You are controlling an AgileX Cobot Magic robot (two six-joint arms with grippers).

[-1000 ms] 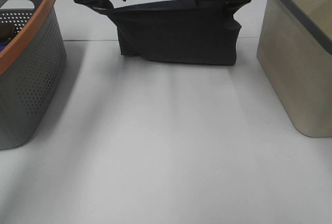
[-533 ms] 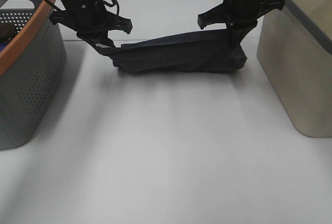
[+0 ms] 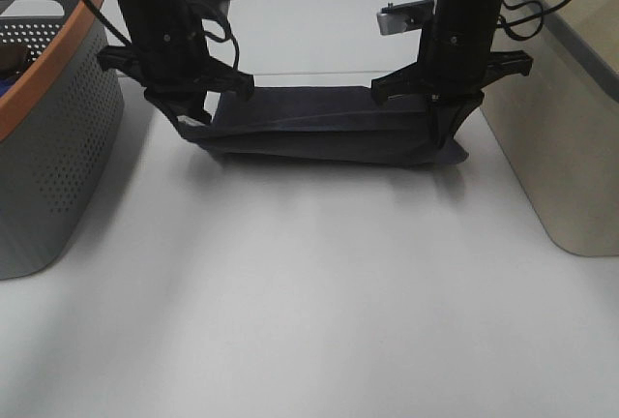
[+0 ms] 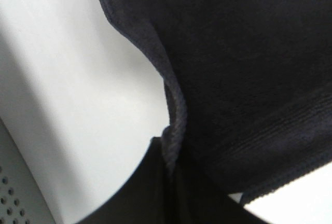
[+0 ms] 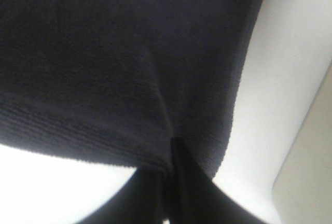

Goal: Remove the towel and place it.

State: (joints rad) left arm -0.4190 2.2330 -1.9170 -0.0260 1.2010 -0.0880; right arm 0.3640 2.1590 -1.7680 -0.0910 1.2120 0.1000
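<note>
Two towel (image 3: 319, 135) corners stay pinched by the left tool (image 3: 196, 124) and right tool (image 3: 441, 130). Still being lowered towards the worktop (image 3: 309, 292), release looks due.

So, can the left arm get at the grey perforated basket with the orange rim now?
Probably yes: the grey perforated basket stands close beside it with nothing between, but the left tool is shut on the dark cloth towel.
</note>
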